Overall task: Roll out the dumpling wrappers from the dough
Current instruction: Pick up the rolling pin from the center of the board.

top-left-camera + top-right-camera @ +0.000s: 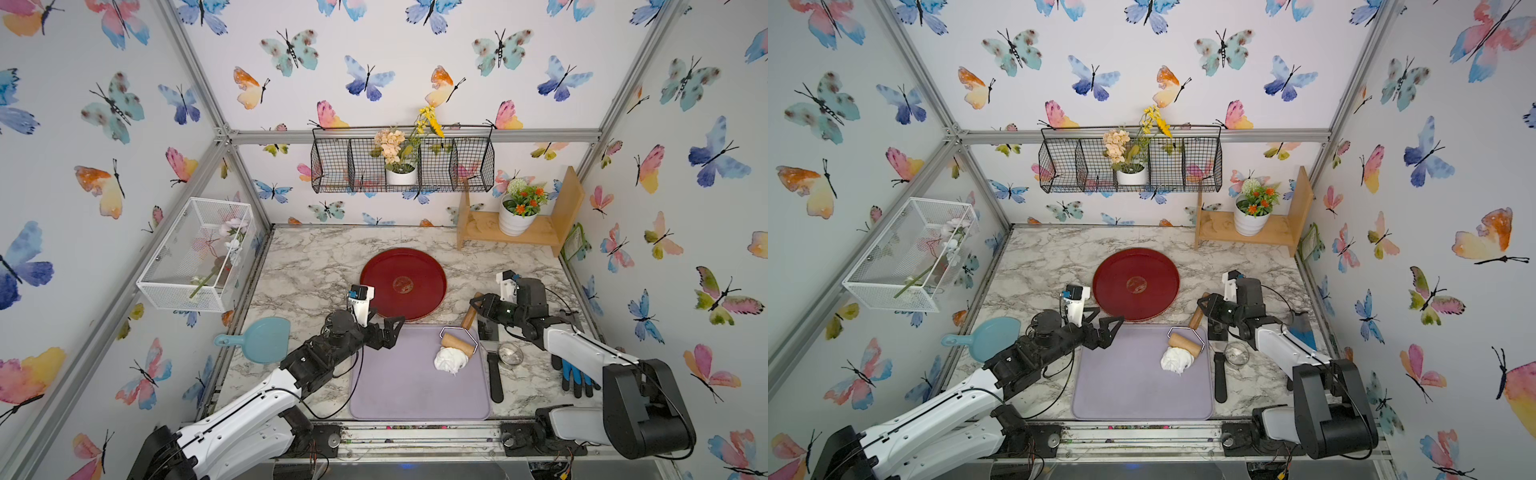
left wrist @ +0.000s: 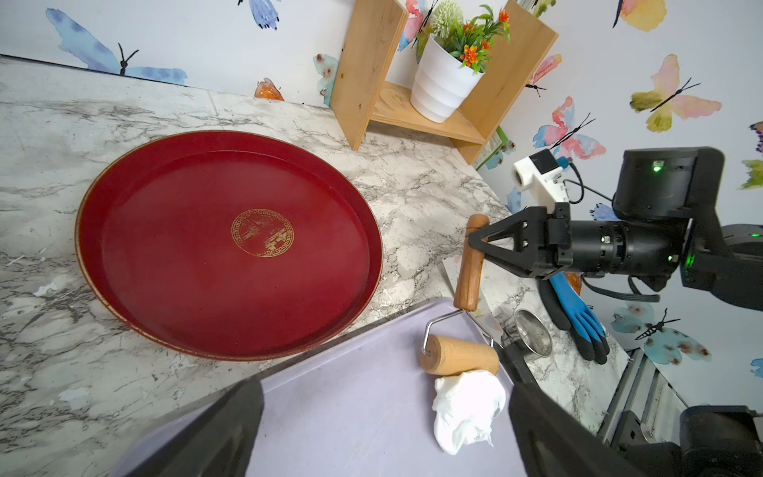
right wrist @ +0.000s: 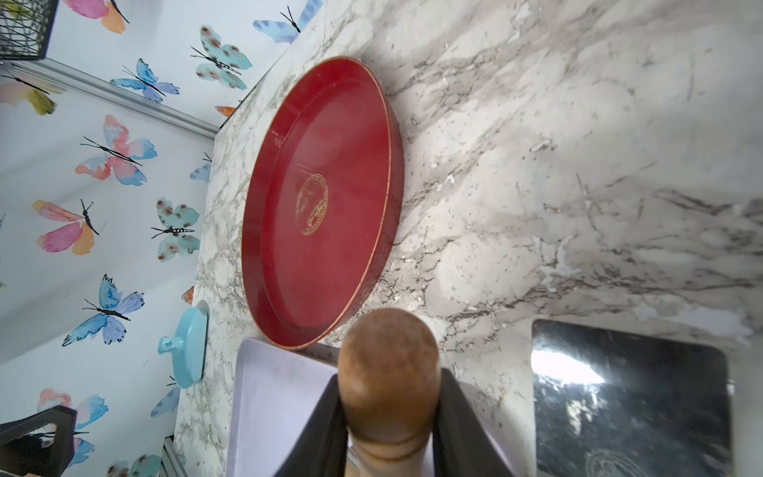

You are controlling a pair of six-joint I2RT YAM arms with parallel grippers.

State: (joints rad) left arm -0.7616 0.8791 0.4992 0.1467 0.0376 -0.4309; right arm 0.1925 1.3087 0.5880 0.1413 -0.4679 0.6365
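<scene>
The dough (image 1: 451, 359) is a lumpy white mass on the right part of the purple mat (image 1: 399, 390); it also shows in the left wrist view (image 2: 466, 409). The wooden roller's barrel (image 1: 459, 345) lies against the dough's far side. Its brown handle (image 1: 471, 316) slopes up and away to my right gripper (image 1: 478, 305), which is shut on it; the handle's knob end (image 3: 388, 363) sits between the black fingers (image 3: 318, 429). My left gripper (image 1: 395, 328) hangs open over the mat's far left corner, with nothing between its fingers (image 2: 223, 429). No dumpling wrappers are in view.
A round red tray (image 1: 376, 266) sits behind the mat. A black-handled scraper (image 1: 494, 374), a small metal cup (image 1: 510, 353) and a blue-black glove (image 1: 575, 376) lie right of the mat. A light blue dish (image 1: 262, 338) is at the left, a wooden shelf (image 1: 548, 232) at the back right.
</scene>
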